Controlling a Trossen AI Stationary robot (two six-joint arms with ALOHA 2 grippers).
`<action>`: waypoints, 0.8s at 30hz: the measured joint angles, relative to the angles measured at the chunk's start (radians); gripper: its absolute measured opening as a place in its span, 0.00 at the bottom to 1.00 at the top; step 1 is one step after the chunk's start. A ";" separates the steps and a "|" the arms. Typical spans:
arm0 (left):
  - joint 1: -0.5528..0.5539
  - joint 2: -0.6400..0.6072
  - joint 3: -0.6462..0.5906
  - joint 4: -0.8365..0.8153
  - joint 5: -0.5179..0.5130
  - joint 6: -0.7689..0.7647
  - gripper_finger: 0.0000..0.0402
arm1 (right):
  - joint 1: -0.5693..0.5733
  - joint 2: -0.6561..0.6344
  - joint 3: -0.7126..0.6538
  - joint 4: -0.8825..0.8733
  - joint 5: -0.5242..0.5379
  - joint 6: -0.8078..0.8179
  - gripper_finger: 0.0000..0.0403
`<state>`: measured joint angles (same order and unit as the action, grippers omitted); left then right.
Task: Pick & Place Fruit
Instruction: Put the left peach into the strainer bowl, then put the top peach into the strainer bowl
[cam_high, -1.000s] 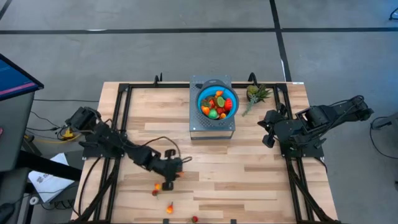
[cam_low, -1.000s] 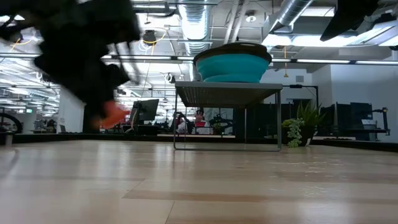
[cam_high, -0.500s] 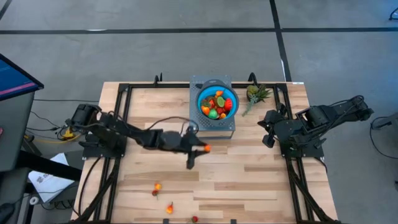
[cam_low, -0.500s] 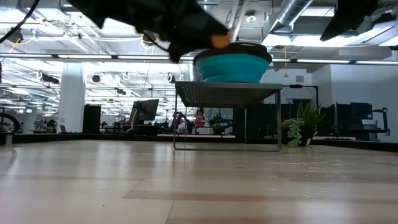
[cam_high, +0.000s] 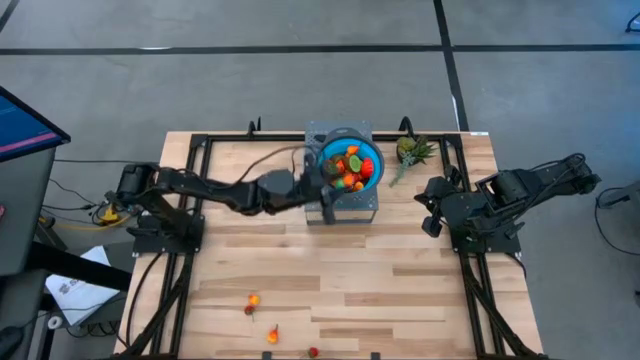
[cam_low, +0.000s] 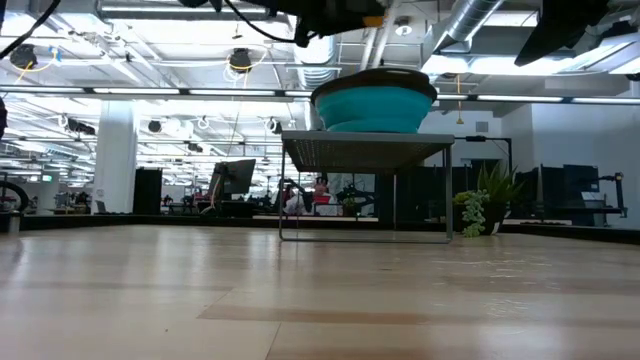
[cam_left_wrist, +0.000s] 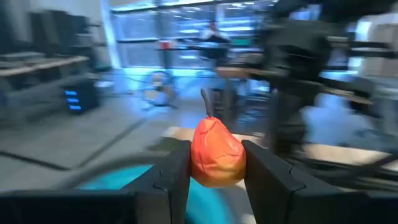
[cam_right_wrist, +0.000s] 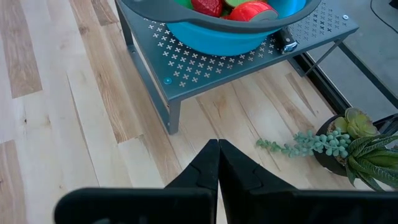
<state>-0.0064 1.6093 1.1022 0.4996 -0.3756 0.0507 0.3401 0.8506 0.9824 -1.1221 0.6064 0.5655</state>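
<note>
Blue bowl (cam_high: 350, 165) on its stand is mostly full of toy fruit, and the left gripper (cam_left_wrist: 211, 177), clamped on an orange pear (cam_left_wrist: 216, 152), sits right at the bowl's rim. Four fruits (cam_high: 254, 301) remain on the table, well away from the bowl. Right gripper (cam_right_wrist: 217, 163) idles, pinched closed, beside the stand.

Bright, even light falls from ceiling lamps (cam_low: 240, 60), with soft shadows. The left wrist view is motion-blurred around a sharper orange pear (cam_left_wrist: 216, 152); its background is perhaps unreadable.

Left end effector (cam_high: 322, 183) reaches the blue bowl (cam_high: 372, 178) of fruit (cam_high: 350, 167); four fruits (cam_high: 252, 301) remain on the table (cam_high: 400, 280).
</note>
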 joint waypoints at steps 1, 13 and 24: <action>0.018 0.000 0.004 0.000 -0.014 0.010 0.31 | 0.000 0.000 0.000 0.000 0.000 0.000 0.00; 0.160 0.000 0.009 -0.002 -0.042 -0.005 0.31 | 0.000 0.000 0.000 0.000 0.028 0.000 0.00; 0.172 0.000 0.009 -0.002 -0.006 -0.015 0.51 | 0.000 0.000 0.000 0.000 0.031 -0.024 0.00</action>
<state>0.1654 1.6093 1.1114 0.4974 -0.3812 0.0362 0.3401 0.8509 0.9824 -1.1221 0.6373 0.5415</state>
